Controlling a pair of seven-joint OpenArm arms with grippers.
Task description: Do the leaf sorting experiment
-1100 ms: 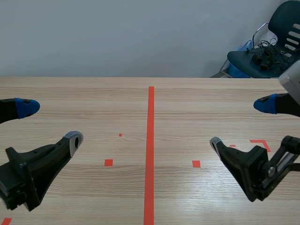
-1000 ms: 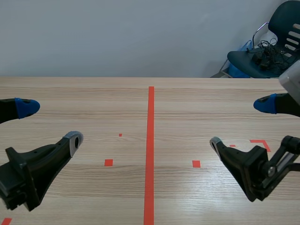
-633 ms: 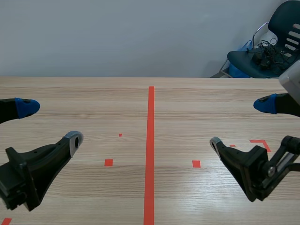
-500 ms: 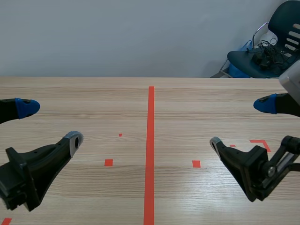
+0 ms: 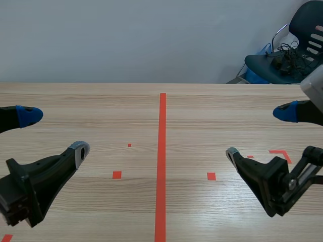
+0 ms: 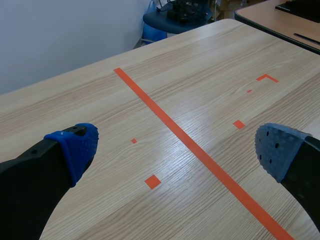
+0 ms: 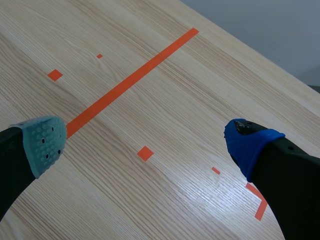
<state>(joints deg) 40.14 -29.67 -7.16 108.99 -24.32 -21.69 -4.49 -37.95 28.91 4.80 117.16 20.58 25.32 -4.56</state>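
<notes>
No leaves or sorting containers show in any view. My left gripper [image 5: 53, 132] hovers over the left half of the wooden table [image 5: 202, 121], open, with nothing between its fingers. In the left wrist view the left gripper [image 6: 175, 147] has only bare wood and tape marks between its blue pads. My right gripper [image 5: 257, 132] hangs over the right half, open and holding nothing. The right wrist view shows the right gripper [image 7: 142, 137] with a grey-green pad and a blue pad wide apart over the table.
An orange-red tape line [image 5: 161, 161] runs down the middle of the table, with small tape squares on both sides. A dark chair [image 5: 290, 55] with cables on its seat stands beyond the far right corner. A second table's edge [image 6: 280, 20] lies ahead of the left gripper.
</notes>
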